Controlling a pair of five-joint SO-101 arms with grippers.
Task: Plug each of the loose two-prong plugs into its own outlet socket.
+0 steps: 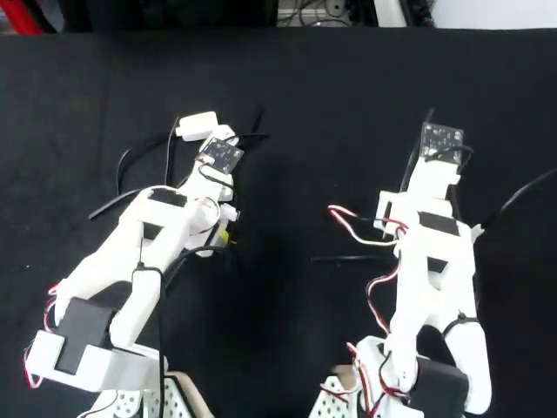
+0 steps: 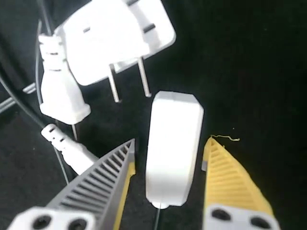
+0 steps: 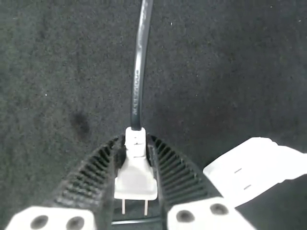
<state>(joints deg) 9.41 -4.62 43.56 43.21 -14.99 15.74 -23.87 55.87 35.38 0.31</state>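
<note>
My left gripper (image 2: pixel 171 141) is open, its grey and yellow fingers on either side of a white socket block (image 2: pixel 172 148) lying on the black cloth, with gaps on both sides. Beyond it lies a white adapter (image 2: pixel 115 43) with two bare prongs, and beside that a white two-prong plug (image 2: pixel 60 96) on a black cable. In the high view this cluster (image 1: pixel 196 124) sits just ahead of the left arm. My right gripper (image 3: pixel 135 141) is shut on a white two-prong plug (image 3: pixel 135 177), prongs pointing back at the camera, its black cable (image 3: pixel 139 62) running away. A white slotted socket piece (image 3: pixel 259 165) lies beside it.
Black cloth covers the whole table (image 1: pixel 313 104). Thin black cables (image 1: pixel 130 161) loop around the left arm's tip, and another cable (image 1: pixel 522 196) trails off to the right of the right arm. A second white cable end (image 2: pixel 67 143) lies by the grey finger.
</note>
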